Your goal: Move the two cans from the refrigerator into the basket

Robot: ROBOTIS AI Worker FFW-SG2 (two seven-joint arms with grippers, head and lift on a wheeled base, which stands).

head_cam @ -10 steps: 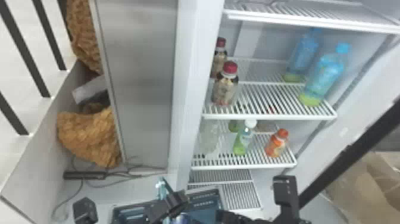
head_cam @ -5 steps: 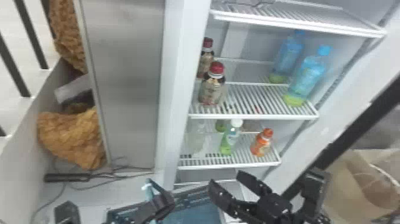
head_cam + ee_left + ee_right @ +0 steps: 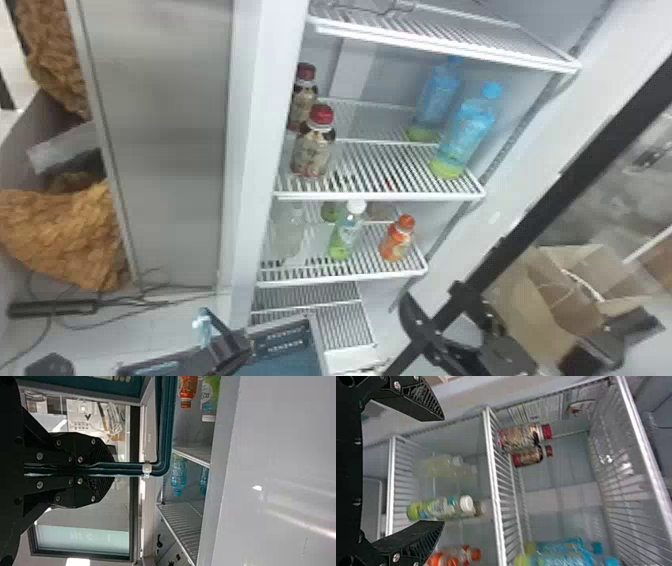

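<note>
My left gripper (image 3: 227, 345) is low in the head view, at the teal basket (image 3: 280, 357). In the left wrist view, my left gripper (image 3: 106, 469) is shut on the teal basket handle (image 3: 130, 469). Right of the basket, my right gripper (image 3: 398, 336) stands open in front of the fridge's lower part. The right wrist view has the right gripper (image 3: 443, 470) with its fingers wide apart and nothing between them, facing the shelves. I see no cans I can identify; bottles stand on the shelves, including a green one (image 3: 345, 235) and an orange one (image 3: 399, 240).
Red-capped bottles (image 3: 314, 145) and blue bottles (image 3: 465, 132) stand on the shelf (image 3: 380, 195) above. The fridge's side wall (image 3: 250, 150) rises at left, and a black-edged door (image 3: 565, 185) slants at right. A cardboard box (image 3: 555, 295) lies beyond it.
The head view has turned, so the fridge and basket sit farther left in it. My right gripper now sits farther right in view with its fingers spread. The left gripper stays at the basket.
</note>
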